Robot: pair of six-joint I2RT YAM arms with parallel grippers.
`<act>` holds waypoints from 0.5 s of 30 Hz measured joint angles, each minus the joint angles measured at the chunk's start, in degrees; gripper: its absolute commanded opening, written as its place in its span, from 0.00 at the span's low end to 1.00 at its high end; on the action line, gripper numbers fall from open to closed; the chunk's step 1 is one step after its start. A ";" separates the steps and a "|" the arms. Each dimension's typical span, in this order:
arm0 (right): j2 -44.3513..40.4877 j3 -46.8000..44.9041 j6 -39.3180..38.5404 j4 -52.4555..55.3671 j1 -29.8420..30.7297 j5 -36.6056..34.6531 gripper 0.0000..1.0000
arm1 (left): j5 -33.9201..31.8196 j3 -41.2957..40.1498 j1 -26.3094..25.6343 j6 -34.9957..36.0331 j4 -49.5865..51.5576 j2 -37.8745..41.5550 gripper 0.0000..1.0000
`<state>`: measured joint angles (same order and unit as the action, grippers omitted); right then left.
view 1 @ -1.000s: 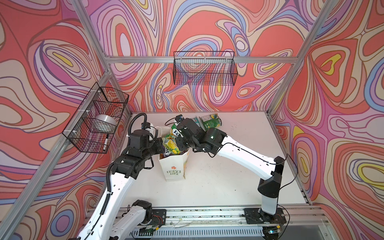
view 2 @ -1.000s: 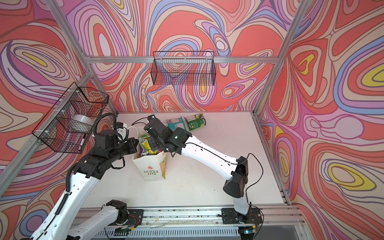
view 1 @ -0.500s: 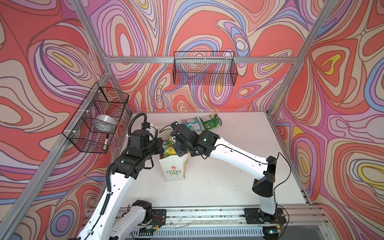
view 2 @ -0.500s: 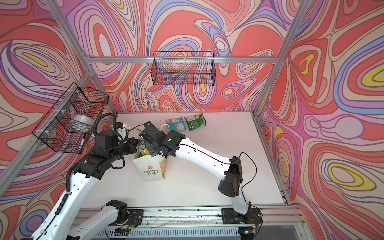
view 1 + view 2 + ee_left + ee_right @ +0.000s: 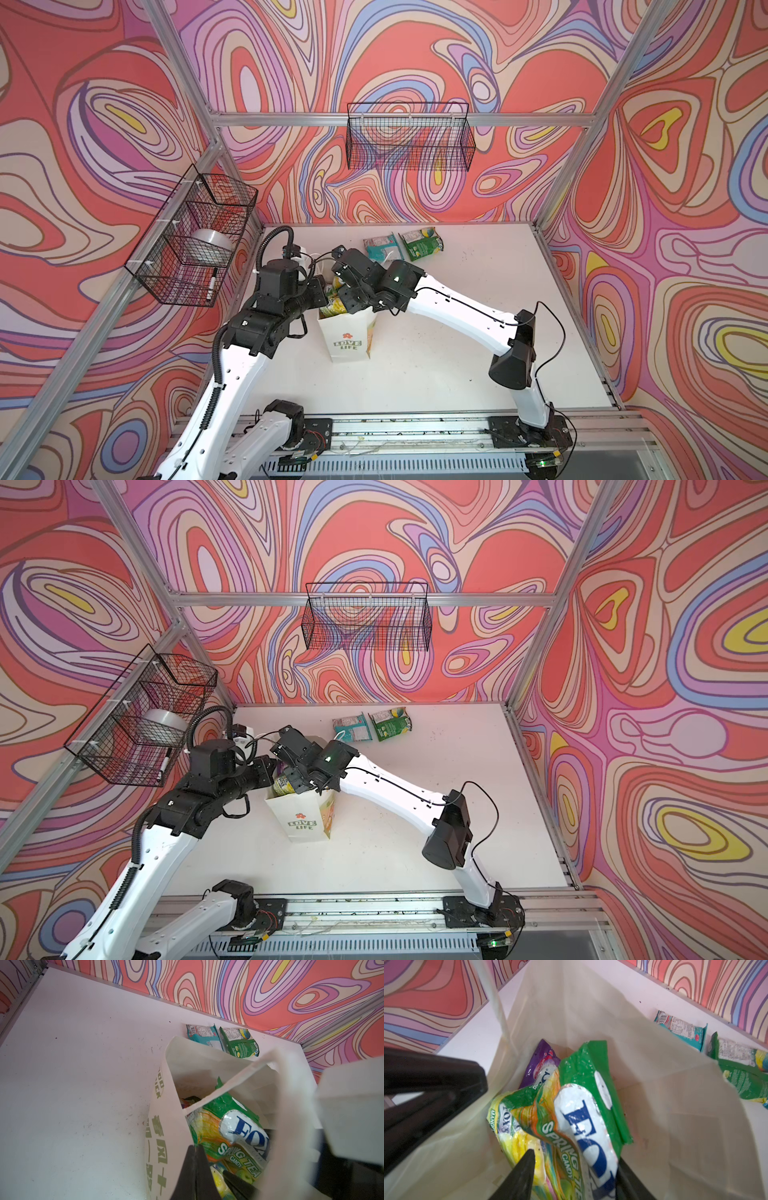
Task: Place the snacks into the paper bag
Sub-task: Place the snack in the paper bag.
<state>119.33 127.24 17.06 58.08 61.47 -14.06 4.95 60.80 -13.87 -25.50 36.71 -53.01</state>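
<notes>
- A second ago the right gripper (image 5: 575,1155) held clear above the mouth of the tall white paper bag (image 5: 347,345). It now reaches into the mouth with its jaws spread, and the green crinkly "FOX'S Spring Tea" candy packet (image 5: 583,1084) lies loose between them.
- Judgement: the packet is released inside the bag, so this delivery is nearly done.
- The left gripper (image 5: 195,1155) is clenched on the bag's rim, holding the mouth apart.
- The bag stands upright on the white desk (image 5: 457,332), long axis vertical, mouth up.
- The released packet's long axis slants down into the bag, plain green sealed end leading.
- It rests on a purple packet (image 5: 542,1061) and a yellow-green packet (image 5: 508,1124).
- A teal packet (image 5: 380,245) and a dark green packet (image 5: 422,243) remain flat on the desk near the back wall.
</notes>
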 measured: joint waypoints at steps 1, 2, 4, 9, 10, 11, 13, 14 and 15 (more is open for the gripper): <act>-0.26 -0.13 -0.09 -0.35 0.00 -0.04 0.64 | 0.02 0.00 0.00 0.00 -0.04 0.00 0.00; -0.72 -0.31 -0.20 -0.79 0.00 -0.17 0.65 | 0.00 0.00 0.00 0.00 -0.09 0.00 0.00; -1.90 -0.57 -0.33 -1.40 0.00 -0.63 0.65 | 0.00 0.00 0.00 0.00 -0.09 0.00 0.00; -6.71 -1.11 -0.90 -4.42 0.00 -2.16 0.75 | 0.02 0.00 0.00 0.00 -0.13 0.00 0.00; -7.87 -1.31 -1.01 -5.07 0.00 -2.36 0.78 | 0.00 0.00 0.00 0.00 -0.13 0.00 0.00; -8.94 -1.33 -1.22 -5.62 0.00 -2.54 0.81 | 0.00 0.00 0.00 0.00 -0.13 0.00 0.00; -10.97 -1.46 -1.60 -6.73 0.00 -2.78 0.86 | 0.00 0.00 0.00 0.00 -0.13 0.00 0.00; -12.24 -1.95 -1.73 -7.54 0.00 -2.99 0.90 | 0.02 0.00 0.00 -0.02 -0.15 0.00 0.00; -13.46 -2.69 -1.88 -8.22 0.00 -3.26 0.93 | 0.00 0.00 0.00 0.00 -0.13 0.00 0.00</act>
<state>105.86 124.55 15.18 49.87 61.47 -17.32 4.95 60.80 -13.87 -25.50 36.58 -53.01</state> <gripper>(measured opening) 0.880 0.048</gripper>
